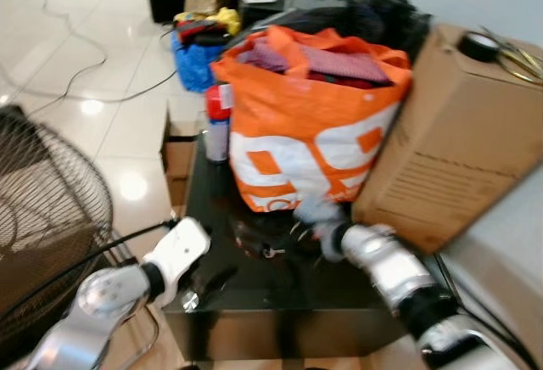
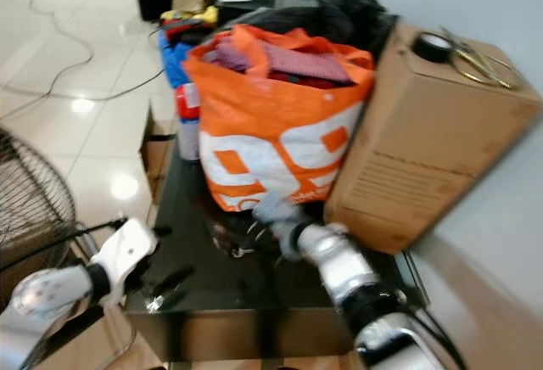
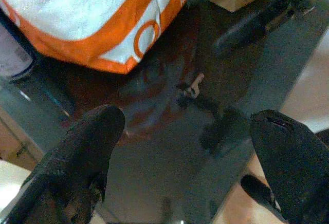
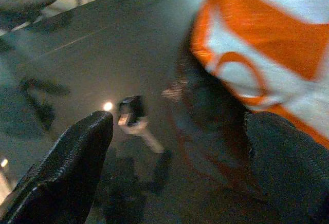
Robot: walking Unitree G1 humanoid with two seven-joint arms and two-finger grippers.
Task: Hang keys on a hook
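Both jaws released | our right gripper [image 4: 175, 157] just above the keys [image 4: 134, 118] on the black table [image 1: 254, 289] | orange bag [image 1: 310, 124] at 12 o'clock from keys | left gripper [image 3: 190, 157] near table's front edge

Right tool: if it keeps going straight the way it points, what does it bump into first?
Probably the keys lying on the dark table. The right tool is open and points down at them, with the orange bag just beside. Depth is unclear, so it might meet the tabletop first.
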